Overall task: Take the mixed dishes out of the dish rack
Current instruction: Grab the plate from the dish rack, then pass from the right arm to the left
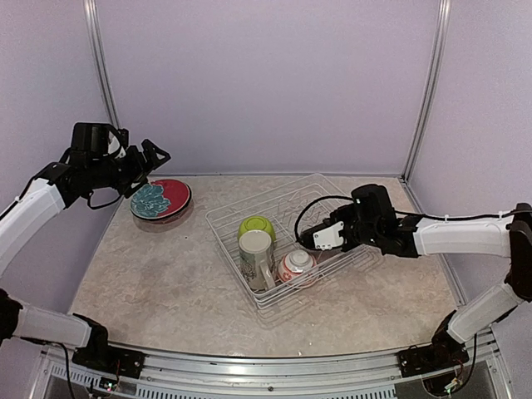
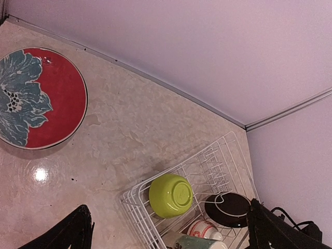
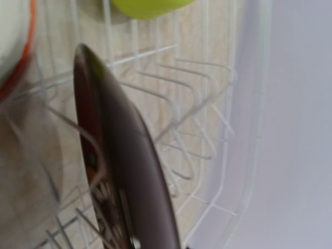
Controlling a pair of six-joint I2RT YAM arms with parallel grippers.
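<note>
One dish rack (image 1: 283,199) at mid-table in the top view: thin white wire, rectangular, set askew, with rows of upright looped tines (image 3: 197,104).

Four dishes counted inside:
- One lime-green bowl (image 1: 257,226), glossy and round, at the rack's ten o'clock side, shown bottom-first with a foot ring in the left wrist view.
- One cream patterned mug (image 1: 256,258), cylindrical, just beside that bowl at its six o'clock.
- One white-and-red small bowl (image 1: 297,264), rounded, just beside the mug at four o'clock.
- One red flower-patterned plate (image 2: 231,212) with a dark underside, smooth and shiny, tilted on edge among the tines; thin, dark and curved in profile from the right wrist.

Outside, well apart at ten o'clock from the rack: one red plate (image 1: 166,198), round, flat and glazed, with a blue-grey flower over part of its face, lying on the mottled beige stone-look table (image 1: 166,274).

Left gripper (image 1: 150,166) hovering above that plate, black fingers (image 2: 72,231) spread wide, holding nothing.

Right gripper (image 1: 309,241) down in the rack at two o'clock from the small bowl, close up to the red plate there. Cannot tell whether clamped or parted, with fingers out of sight.
</note>
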